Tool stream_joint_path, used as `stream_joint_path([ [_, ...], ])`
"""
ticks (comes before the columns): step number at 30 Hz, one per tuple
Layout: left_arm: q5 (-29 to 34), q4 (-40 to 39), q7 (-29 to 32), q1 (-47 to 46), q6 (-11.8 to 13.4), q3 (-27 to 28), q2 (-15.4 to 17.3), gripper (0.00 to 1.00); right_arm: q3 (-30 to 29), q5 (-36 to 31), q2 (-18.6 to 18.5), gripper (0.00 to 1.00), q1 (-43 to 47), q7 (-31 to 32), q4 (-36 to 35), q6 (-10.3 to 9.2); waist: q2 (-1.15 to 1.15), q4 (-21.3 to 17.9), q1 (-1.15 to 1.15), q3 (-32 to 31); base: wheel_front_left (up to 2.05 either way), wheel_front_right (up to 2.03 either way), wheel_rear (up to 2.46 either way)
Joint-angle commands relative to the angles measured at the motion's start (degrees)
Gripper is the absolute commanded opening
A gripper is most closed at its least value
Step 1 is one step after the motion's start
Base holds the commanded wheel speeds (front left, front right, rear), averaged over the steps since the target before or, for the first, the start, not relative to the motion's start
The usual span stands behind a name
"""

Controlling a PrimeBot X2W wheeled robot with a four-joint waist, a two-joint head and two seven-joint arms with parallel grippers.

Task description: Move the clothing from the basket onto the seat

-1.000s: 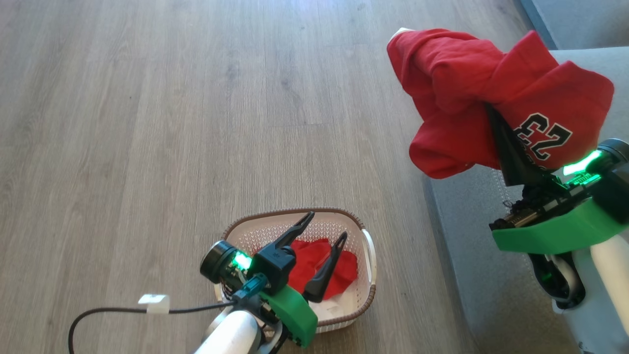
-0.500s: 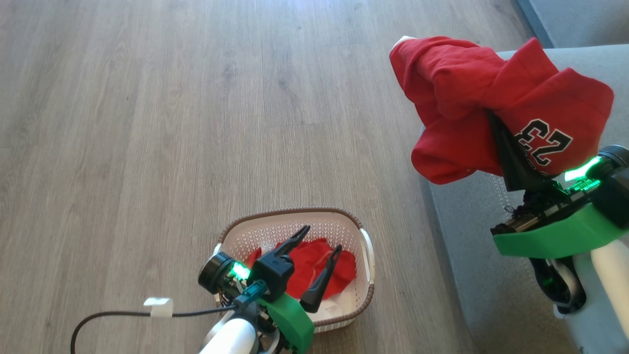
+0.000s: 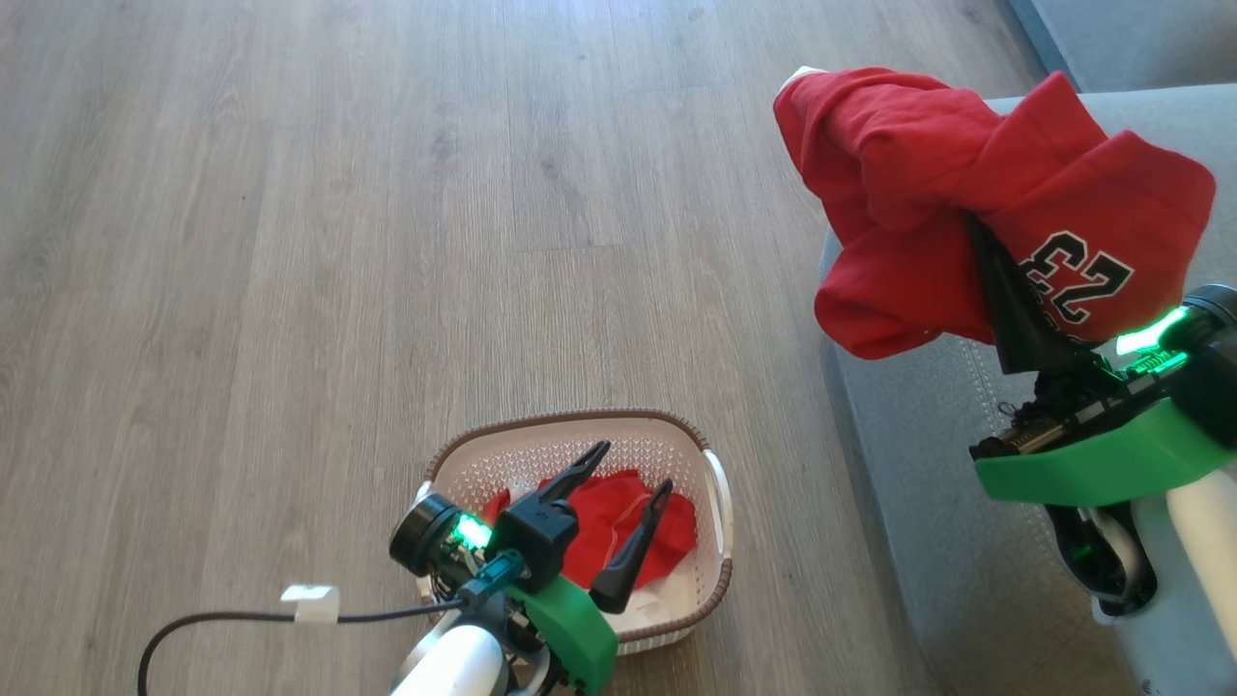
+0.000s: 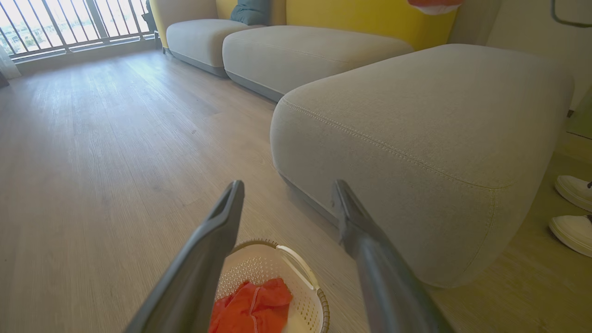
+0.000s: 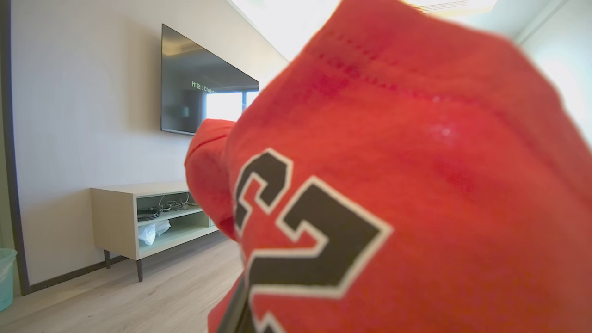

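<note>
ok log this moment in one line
right tool: shut on jersey, raised near seat | left tool: open, over basket | second garment: in basket

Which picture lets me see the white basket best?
The head view: the basket sits on the floor with nearly its whole brown rim showing, though the left gripper hangs in front. The left wrist view catches one end between the fingers. The right wrist view faces the numbered shirt.
</note>
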Motion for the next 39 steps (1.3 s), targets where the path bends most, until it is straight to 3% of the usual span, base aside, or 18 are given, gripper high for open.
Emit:
stream_joint_path([
  [1,-0.4,-2.0,-0.5,-1.7,0.2,2.2,0.2,1.0,0.2,-0.3,-0.9,0.0,-0.6,-0.4,-1.9,-0.01,0.0,-0.1,0.0,0.0,0.0,0.0,0.0],
  [13,-0.4,-2.7,-0.5,-2.2,0.6,2.5,0.2,1.0,-0.7,-0.5,-1.0,0.0,-0.9,-0.4,-1.7,-0.01,0.0,-4.6,0.0,1.3,0.0,0.0,0.0],
  [39,1.9,-1.8,-0.5,-5.2,-0.3,3.3,0.2,1.0,-7.0,-1.8,1.9,0.0,2.0,-0.4,-1.1,-0.01,0.0,-27.5,0.0,6.7,0.0,0.0,0.0],
])
